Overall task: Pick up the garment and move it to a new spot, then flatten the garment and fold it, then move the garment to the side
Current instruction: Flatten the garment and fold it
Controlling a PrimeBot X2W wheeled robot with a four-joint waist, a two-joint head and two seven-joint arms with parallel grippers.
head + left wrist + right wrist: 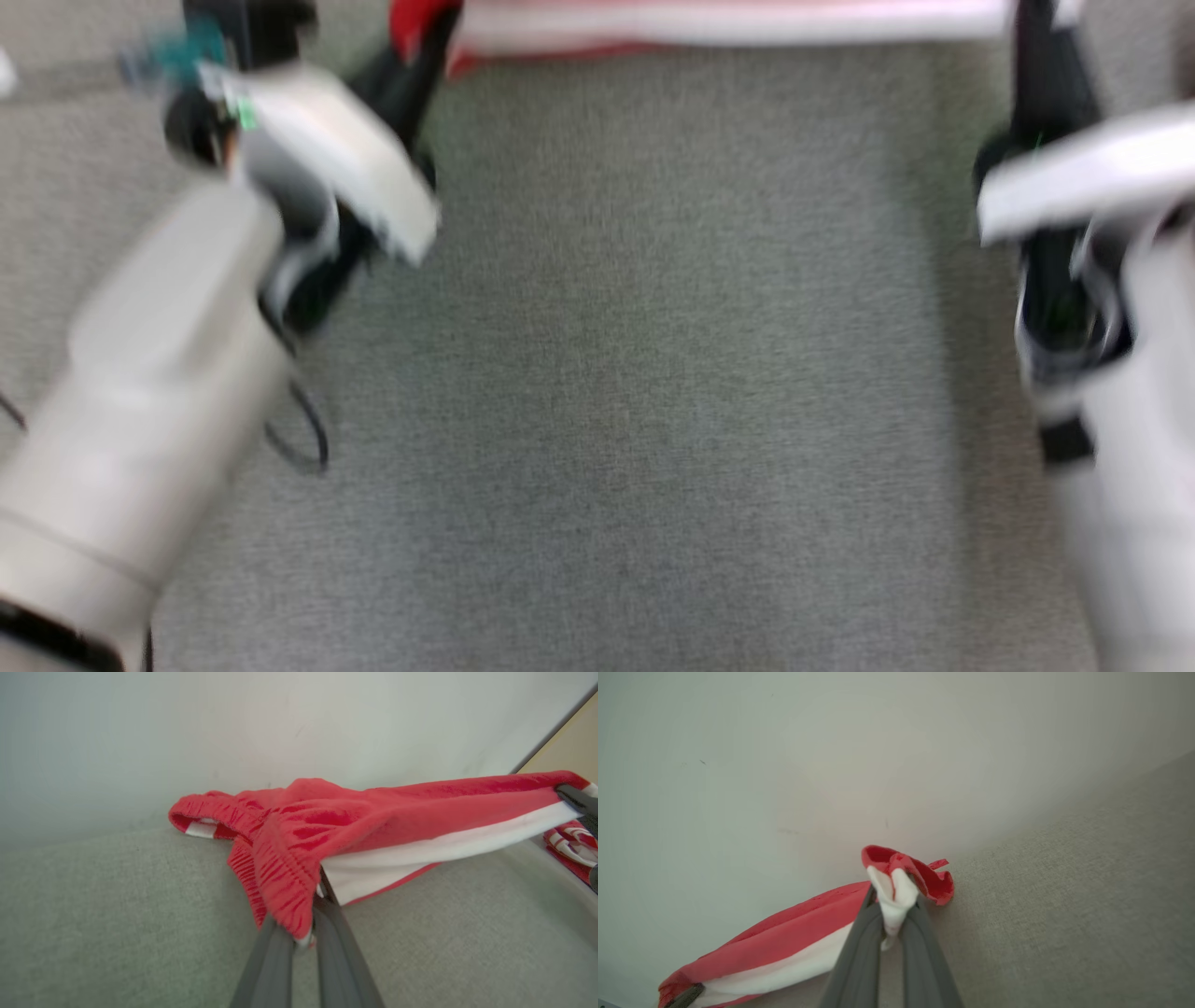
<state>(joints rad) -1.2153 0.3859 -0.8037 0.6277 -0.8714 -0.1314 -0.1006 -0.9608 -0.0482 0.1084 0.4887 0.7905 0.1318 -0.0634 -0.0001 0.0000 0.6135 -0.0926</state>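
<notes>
Spanning both sets of jaws, the red-and-white garment (373, 816) is held stretched: left jaws are closed on its elastic waistband, right jaws on a white fold.

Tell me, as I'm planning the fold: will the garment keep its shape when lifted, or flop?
Likely floppy: the garment droops and bunches beyond the left gripper, though stretched towards the right gripper. Probably light: two pinches on its edges carry it. The gathered waistband may pucker after flattening.
</notes>
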